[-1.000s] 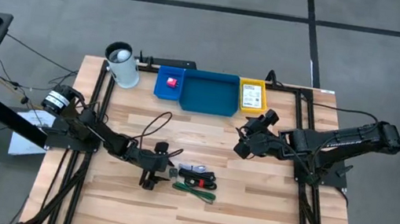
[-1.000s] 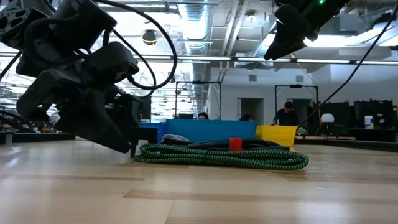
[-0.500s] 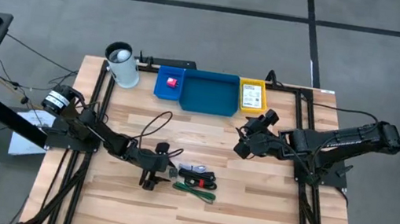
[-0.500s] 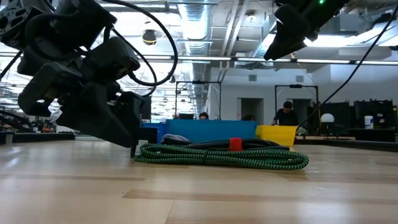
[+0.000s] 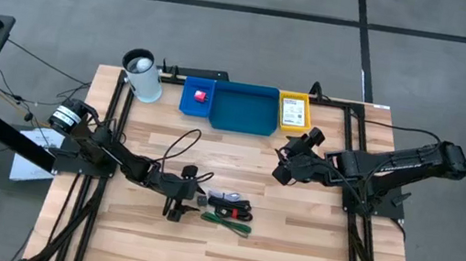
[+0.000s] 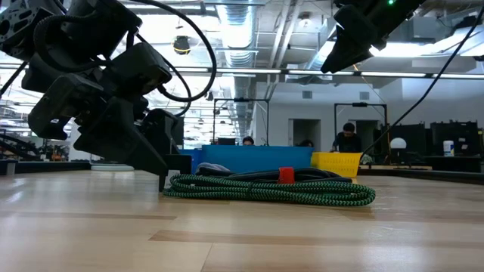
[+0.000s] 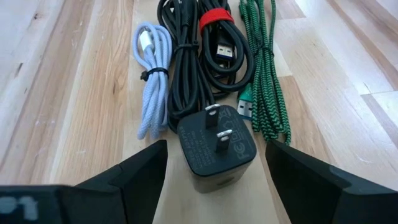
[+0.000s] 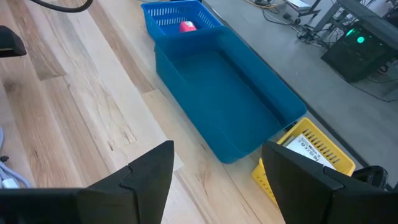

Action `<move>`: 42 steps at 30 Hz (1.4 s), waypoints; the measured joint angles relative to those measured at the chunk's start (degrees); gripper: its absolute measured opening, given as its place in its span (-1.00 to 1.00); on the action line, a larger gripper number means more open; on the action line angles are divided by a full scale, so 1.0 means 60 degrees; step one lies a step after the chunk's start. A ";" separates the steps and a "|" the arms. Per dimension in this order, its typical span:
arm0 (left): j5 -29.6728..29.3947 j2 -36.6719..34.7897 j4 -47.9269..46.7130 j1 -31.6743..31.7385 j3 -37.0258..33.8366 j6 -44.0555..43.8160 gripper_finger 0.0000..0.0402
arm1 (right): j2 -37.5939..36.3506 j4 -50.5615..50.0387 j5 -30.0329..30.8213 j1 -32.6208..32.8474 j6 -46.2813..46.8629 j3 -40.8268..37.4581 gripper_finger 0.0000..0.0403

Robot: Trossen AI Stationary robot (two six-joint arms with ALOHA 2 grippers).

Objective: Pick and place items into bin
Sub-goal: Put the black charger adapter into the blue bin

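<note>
In the left wrist view a black block (image 7: 216, 149) with two metal prongs lies flat on the table. My open left gripper (image 7: 216, 163) stands low with one finger on either side of it, without touching. Just beyond the block lie a pale blue cable (image 7: 151, 81), a black cable bundle with a red tie (image 7: 208, 43) and a green braided cable (image 7: 264, 81). In the high view this pile (image 5: 229, 209) sits mid-table, right of my left gripper (image 5: 186, 199). My right gripper (image 5: 283, 169) hovers open, high above the table near the blue bin (image 5: 244, 107).
At the far edge, a small blue basket (image 5: 198, 98) holds a pink-red cube (image 5: 200, 96). A yellow basket (image 5: 294, 112) holds a white card. A white cup (image 5: 142, 75) stands at the far left. Bare wood lies toward the near edge. People show in the room behind.
The body of my left gripper has risen and tipped a little, while its fingertips stayed low by the black block. The cables and the right arm have kept still.
</note>
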 joint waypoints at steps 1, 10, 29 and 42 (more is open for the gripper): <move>0.0003 0.0000 0.0000 0.0000 0.0000 0.0000 0.31 | 0.0000 0.0000 0.0000 0.0000 0.0000 0.0000 0.19; -0.0022 0.0304 0.0028 0.0011 0.0148 -0.0113 0.31 | 0.0000 -0.0003 0.0000 0.0000 -0.0008 0.0000 0.19; 0.0514 0.1559 0.0426 0.0135 0.0903 -0.1210 0.31 | 0.0000 -0.0219 -0.0351 0.0022 -0.0004 0.0001 0.19; 0.0795 0.1548 -0.0164 0.0146 0.0922 -0.1432 0.31 | 0.0000 -0.0219 -0.0368 0.0022 -0.0011 0.0004 0.19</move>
